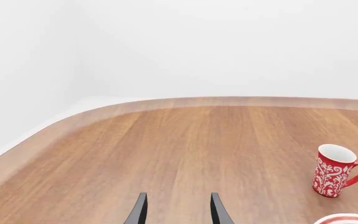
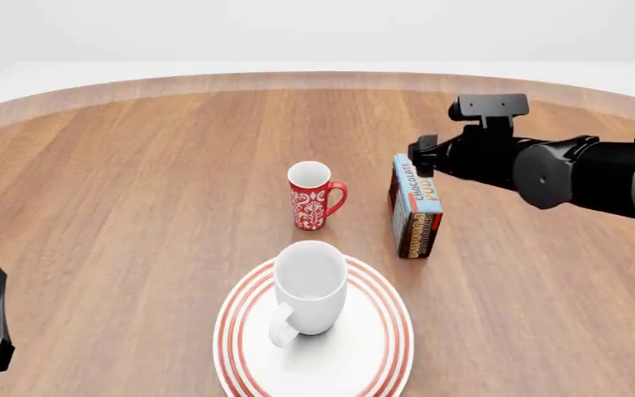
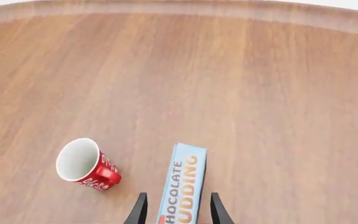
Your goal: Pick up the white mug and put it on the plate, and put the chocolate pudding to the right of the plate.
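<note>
The left gripper (image 1: 175,210) is low at the left edge of the front view, far from everything. Its jaws are apart, with only bare table (image 1: 185,149) between them. It holds nothing.

In the middle, the white mug (image 2: 310,285) stands upright on the plate (image 2: 379,347), so that part looks done. Just behind the plate stands the red mug (image 2: 313,196).

To the right of the red mug is the pudding (image 2: 416,208). It stands on its edge, up and to the right of the plate, near its rim. Its long side runs away from the robot, toward the far edge of the table.

The right gripper (image 3: 175,210) is right over the pudding, so the right arm is by far the nearer one. In its wrist view the two fingers (image 3: 140,209) sit one on each side of the box, across its thin side. They look apart, not yet squeezing, though their tips are cut off, so touch cannot be told.

Next the fingers likely need to close on the thin side, in line with the box.
</note>
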Tool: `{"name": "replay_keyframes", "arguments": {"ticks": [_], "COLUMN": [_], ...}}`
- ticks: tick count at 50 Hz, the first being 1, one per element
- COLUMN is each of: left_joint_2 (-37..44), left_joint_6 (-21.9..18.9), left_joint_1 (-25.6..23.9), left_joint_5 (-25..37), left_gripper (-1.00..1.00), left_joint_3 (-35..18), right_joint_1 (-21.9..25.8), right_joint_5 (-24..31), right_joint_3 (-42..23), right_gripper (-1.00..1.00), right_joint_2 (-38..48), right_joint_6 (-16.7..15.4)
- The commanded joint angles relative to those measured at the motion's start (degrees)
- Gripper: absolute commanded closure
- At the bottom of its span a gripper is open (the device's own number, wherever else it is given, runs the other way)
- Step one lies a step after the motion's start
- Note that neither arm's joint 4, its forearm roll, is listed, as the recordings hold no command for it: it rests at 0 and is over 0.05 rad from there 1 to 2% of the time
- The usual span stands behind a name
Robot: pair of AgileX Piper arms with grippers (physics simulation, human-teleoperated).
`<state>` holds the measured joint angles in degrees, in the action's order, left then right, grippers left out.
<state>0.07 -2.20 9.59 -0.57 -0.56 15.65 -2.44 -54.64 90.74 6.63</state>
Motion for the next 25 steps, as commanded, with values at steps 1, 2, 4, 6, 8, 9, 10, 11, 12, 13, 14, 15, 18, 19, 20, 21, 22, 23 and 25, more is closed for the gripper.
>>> {"name": "replay_keyframes", "arguments": {"ticks": [1, 2, 4, 6, 8, 9, 10, 11, 12, 13, 14, 15, 18, 19, 20, 21, 22, 23, 25], "left_joint_2": [-0.01, -0.01, -0.01, -0.02, -0.02, -0.02, -0.02, -0.02, -0.02, -0.02, -0.02, -0.02, -0.01, -0.02, -0.02, -0.02, -0.02, -0.02, -0.01], "left_joint_6": [0.14, 0.13, 0.13, 0.14, 0.13, 0.13, 0.13, 0.14, 0.13, 0.12, 0.12, 0.12, 0.12, 0.13, 0.13, 0.13, 0.15, 0.15, 0.17], "left_joint_1": [0.03, 0.03, 0.03, 0.06, 0.06, 0.06, 0.07, 0.08, 0.08, 0.07, 0.08, 0.09, 0.10, 0.11, 0.11, 0.11, 0.12, 0.12, 0.12], "left_joint_5": [-0.06, -0.05, -0.05, -0.05, -0.05, -0.05, -0.06, -0.06, -0.06, -0.04, -0.03, -0.02, -0.02, 0.01, 0.01, 0.01, 0.00, -0.01, -0.02], "left_gripper": [-1.00, -1.00, -1.00, -1.00, -1.00, -1.00, -1.00, -1.00, -1.00, -1.00, -1.00, -1.00, -1.00, -1.00, -1.00, -1.00, -1.00, -1.00, -1.00], "left_joint_3": [0.00, 0.00, 0.00, -0.01, -0.02, -0.01, -0.01, -0.01, -0.02, -0.04, -0.04, -0.06, -0.07, -0.08, -0.08, -0.08, -0.07, -0.06, -0.05], "right_joint_1": [-0.40, -0.43, -0.44, -0.49, -0.52, -0.57, -0.57, -0.57, -0.57, -0.58, -0.60, -0.56, -0.52, -0.53, -0.54, -0.54, -0.49, -0.47, -0.38], "right_joint_5": [-0.52, -0.56, -0.59, -0.63, -0.73, -0.87, -0.89, -0.93, -0.92, -0.96, -1.01, -1.05, -1.21, -1.22, -1.24, -1.24, -1.32, -1.34, -1.44], "right_joint_3": [0.08, 0.04, 0.03, -0.03, -0.08, -0.05, -0.08, -0.12, -0.17, -0.19, -0.17, -0.19, -0.23, -0.27, -0.28, -0.28, -0.28, -0.28, -0.29], "right_gripper": [-1.00, -1.00, -1.00, -1.00, -1.00, -1.00, -1.00, -1.00, -1.00, -1.00, -1.00, -1.00, -1.00, -1.00, -1.00, -1.00, -1.00, -1.00, -1.00], "right_joint_2": [1.10, 1.30, 1.37, 1.56, 1.85, 2.04, 2.17, 2.31, 2.40, 2.54, 2.58, 2.69, 3.06, 3.14, 3.16, 3.16, 3.29, 3.34, 3.48], "right_joint_6": [0.33, 0.29, 0.22, 0.17, 0.11, 0.02, 0.01, -0.01, 0.01, -0.02, -0.06, -0.09, -0.20, -0.22, -0.23, -0.23, -0.30, -0.33, -0.39]}}
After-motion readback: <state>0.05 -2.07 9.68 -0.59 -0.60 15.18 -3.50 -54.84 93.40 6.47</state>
